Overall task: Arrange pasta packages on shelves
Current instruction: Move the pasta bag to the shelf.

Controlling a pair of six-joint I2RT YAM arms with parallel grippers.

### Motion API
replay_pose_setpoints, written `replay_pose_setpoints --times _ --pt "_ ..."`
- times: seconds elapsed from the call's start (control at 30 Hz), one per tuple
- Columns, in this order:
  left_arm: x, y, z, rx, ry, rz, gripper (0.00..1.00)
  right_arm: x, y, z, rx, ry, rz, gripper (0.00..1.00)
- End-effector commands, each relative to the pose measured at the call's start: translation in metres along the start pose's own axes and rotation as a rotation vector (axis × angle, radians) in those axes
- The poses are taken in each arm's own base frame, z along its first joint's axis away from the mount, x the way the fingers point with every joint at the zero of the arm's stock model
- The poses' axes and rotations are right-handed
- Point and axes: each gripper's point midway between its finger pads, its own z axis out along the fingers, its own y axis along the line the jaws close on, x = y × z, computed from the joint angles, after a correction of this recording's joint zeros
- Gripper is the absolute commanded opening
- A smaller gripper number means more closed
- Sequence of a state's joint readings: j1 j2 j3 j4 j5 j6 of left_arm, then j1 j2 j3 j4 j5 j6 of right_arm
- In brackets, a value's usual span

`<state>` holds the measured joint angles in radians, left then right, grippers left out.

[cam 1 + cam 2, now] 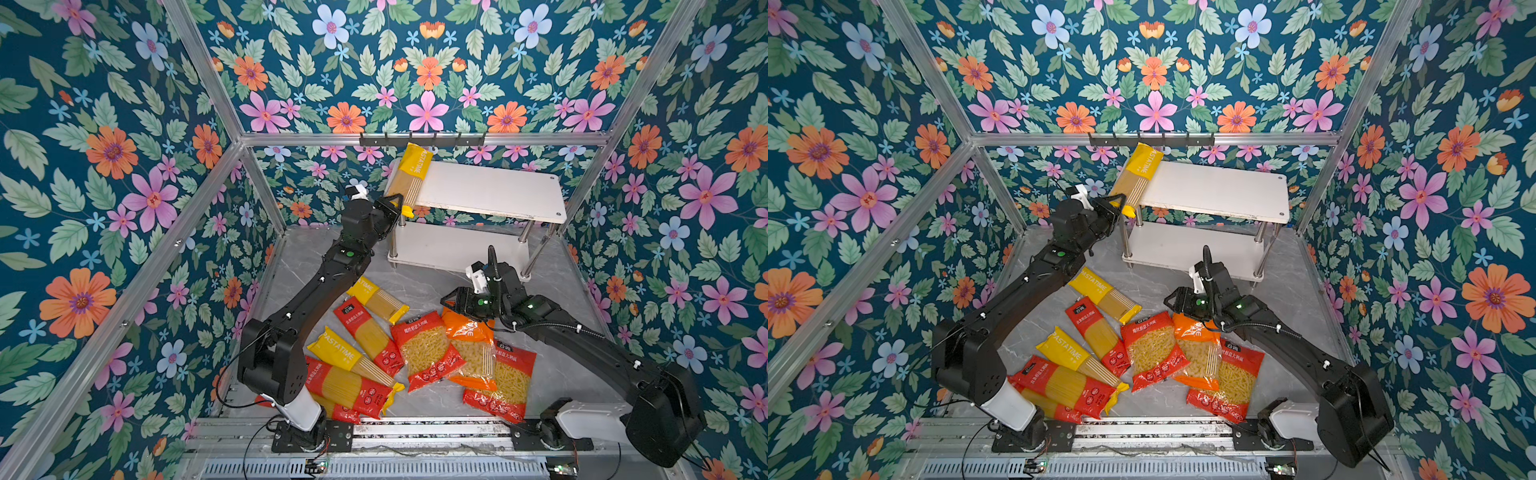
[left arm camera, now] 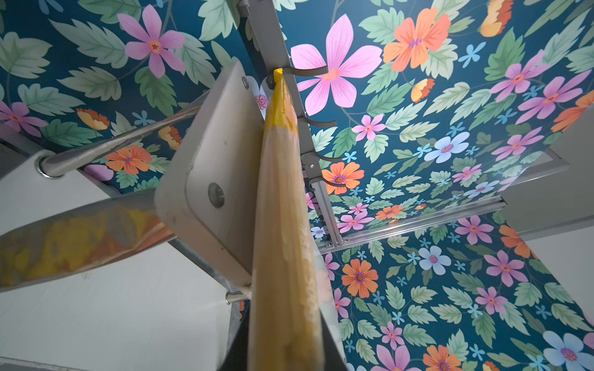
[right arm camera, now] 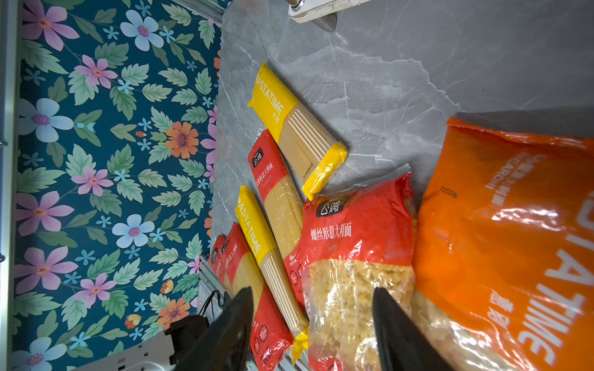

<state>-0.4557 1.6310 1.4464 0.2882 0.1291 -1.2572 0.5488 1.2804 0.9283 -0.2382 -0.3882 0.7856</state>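
Floral walls enclose a grey marble counter [image 1: 419, 291]; left claw [image 1: 394, 205] clamps the near end of a yellow spaghetti pack [image 1: 409, 176] across the shelves' [image 1: 490, 191] top board; right claw [image 3: 311, 290] hangs open, empty, above other pasta packages [image 1: 428, 353]

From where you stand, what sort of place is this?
Probably a robot test booth staged as a shop: floral wallpaper on an aluminium frame, two mounted robot arms, white shelves, pasta packages heaped below.

Bright, even light fills both top views; shadows are soft. Glare streaks the orange bag [image 3: 520, 218] in the right wrist view; the yellow spaghetti pack [image 2: 283, 273] blurs near the left wrist lens.
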Motion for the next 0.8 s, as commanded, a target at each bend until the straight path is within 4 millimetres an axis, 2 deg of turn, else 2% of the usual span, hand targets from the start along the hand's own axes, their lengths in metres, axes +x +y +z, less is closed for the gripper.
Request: replay_pose_setpoints --times 0.0,0.17,0.3,0.6,0.7,0.77 --pt "-0.02 -0.004 -0.006 0.013 -0.116 -0.093 0.0 -0.005 0.005 0.0 -0.018 -0.022 -0.008 0.61" --pt "-0.019 0.008 -0.024 -0.011 -0.2 -0.161 0.0 -0.003 0.002 0.001 -0.013 -0.018 -0.005 0.61" --pt "-0.015 0.009 -0.031 -0.019 -0.252 -0.171 0.0 -0.002 0.0 0.001 -0.007 -0.02 -0.002 0.61" --pt "0.002 -0.008 0.016 0.018 -0.132 -0.142 0.0 0.0 -0.004 -0.002 0.002 -0.025 -0.002 0.61" --pt "0.0 -0.008 0.019 0.017 -0.142 -0.14 0.0 0.002 -0.008 -0.003 0.012 -0.03 0.001 0.61" --pt "-0.001 -0.008 0.019 0.017 -0.147 -0.138 0.07 0.003 -0.009 -0.003 0.016 -0.029 0.001 0.61"
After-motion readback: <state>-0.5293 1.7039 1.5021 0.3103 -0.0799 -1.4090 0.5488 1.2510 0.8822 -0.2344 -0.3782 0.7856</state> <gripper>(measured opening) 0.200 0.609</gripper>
